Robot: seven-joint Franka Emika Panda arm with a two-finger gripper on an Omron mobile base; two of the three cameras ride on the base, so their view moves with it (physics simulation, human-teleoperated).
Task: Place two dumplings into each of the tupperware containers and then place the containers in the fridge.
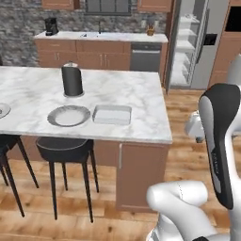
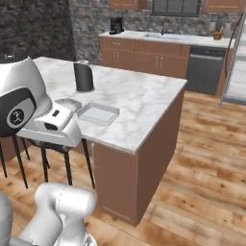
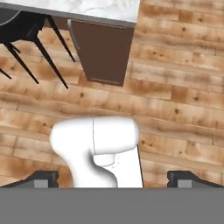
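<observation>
My hand (image 3: 113, 179) is open and empty, its two dark tips standing far apart at the bottom corners of the hand view, pointed down at the wood floor (image 3: 183, 87). It is nowhere near the work: above it in that view sit only the corner of the surface (image 3: 100, 8) and the legs of a black stool (image 3: 43, 57), at the top left.

Further out, in the left base view, one container (image 1: 112, 114) lies at the centre of the frame, near the front edge of the surface, with nothing in it that I can make out. Just left of it is a round grey plate (image 1: 68, 116); whether anything rests on it I cannot tell at this size. Behind the plate stands a dark cylinder (image 1: 72, 81). I can pick out no dumplings and no second container.

The fridge (image 1: 188, 44) stands open at the upper right of that frame, white shelves showing, well apart from the container.

As I judge it, the task is barely begun: the container I can see looks unfilled and sits on the surface, not in the fridge. Filling and both carries remain.
</observation>
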